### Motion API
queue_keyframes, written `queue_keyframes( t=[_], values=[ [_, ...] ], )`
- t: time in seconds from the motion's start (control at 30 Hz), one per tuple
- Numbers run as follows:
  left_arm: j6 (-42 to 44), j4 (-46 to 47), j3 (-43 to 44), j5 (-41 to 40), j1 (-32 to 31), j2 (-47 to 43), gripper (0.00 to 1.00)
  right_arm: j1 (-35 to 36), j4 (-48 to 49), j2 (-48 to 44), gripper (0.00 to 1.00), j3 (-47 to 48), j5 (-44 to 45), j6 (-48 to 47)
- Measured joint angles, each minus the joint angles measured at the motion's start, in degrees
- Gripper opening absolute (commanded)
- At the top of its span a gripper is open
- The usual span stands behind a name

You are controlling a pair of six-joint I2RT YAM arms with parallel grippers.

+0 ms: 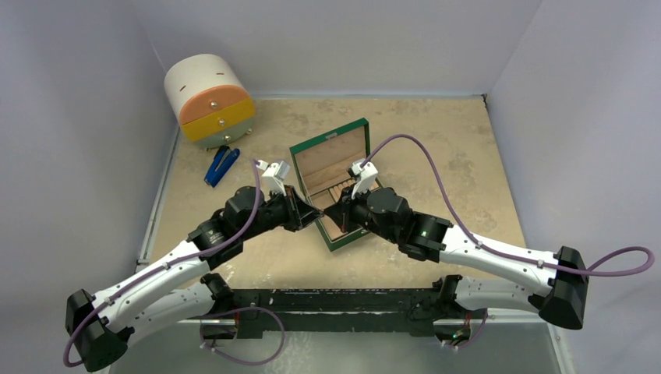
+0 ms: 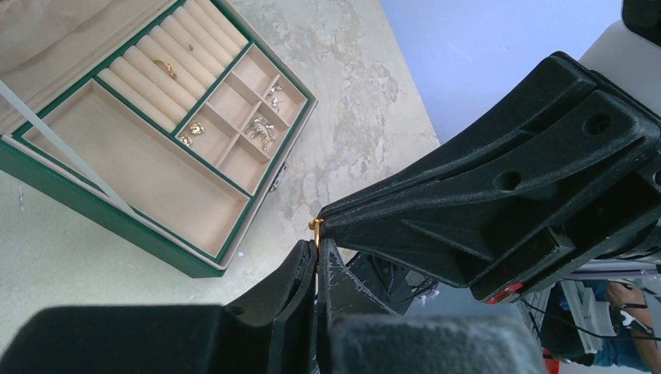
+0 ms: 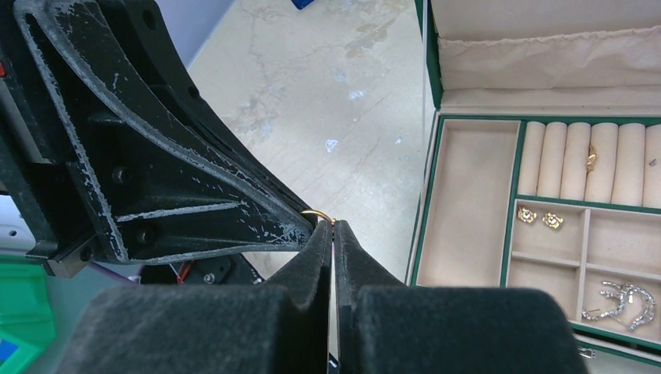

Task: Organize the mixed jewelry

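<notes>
A thin gold ring [image 3: 316, 213] hangs in the air just left of the open green box [image 1: 348, 242]. Both grippers meet on it tip to tip. My left gripper [image 2: 318, 246] is shut, with the gold ring [image 2: 316, 229] pinched at its tips. My right gripper [image 3: 333, 227] is shut on the same ring from the other side. In the top view the left gripper [image 1: 315, 212] and right gripper [image 1: 330, 214] touch over the box's left edge. Inside the box lie a gold ring [image 3: 591, 158] in the rolls, gold earrings [image 3: 540, 219] and silver hoops [image 3: 623, 302].
A round cabinet [image 1: 209, 101] with orange and yellow drawers stands at the back left. A blue-handled tool [image 1: 221, 166] lies in front of it. The box lid [image 1: 331, 156] stands open toward the back. Walls close in the table on three sides.
</notes>
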Motion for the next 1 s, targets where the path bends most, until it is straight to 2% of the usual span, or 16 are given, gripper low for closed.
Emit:
queue_keyframes(
  t=[0.17,0.3,0.57,0.8,1.0],
  values=[
    [-0.2,0.37,-0.5,0.07,0.0,-0.09,0.0,0.0,0.13,0.0,0.0,-0.33,-0.07,0.02],
    [-0.2,0.37,-0.68,0.09,0.0,-0.7,0.0,0.0,0.7,-0.61,0.21,-0.92,-0.48,0.74],
    [-0.13,1.77,-2.29,0.96,0.0,-2.97,0.0,-0.04,-0.24,-3.65,0.37,-2.03,-4.02,1.44],
    [0.83,4.02,-3.28,5.07,0.0,-3.82,0.0,-0.79,-2.32,-8.87,0.42,-2.03,-9.99,-0.83],
    [1.57,7.52,-3.34,11.65,0.0,-5.25,0.0,-5.09,-3.98,-13.16,0.48,-2.03,-17.94,-2.69]
  ],
)
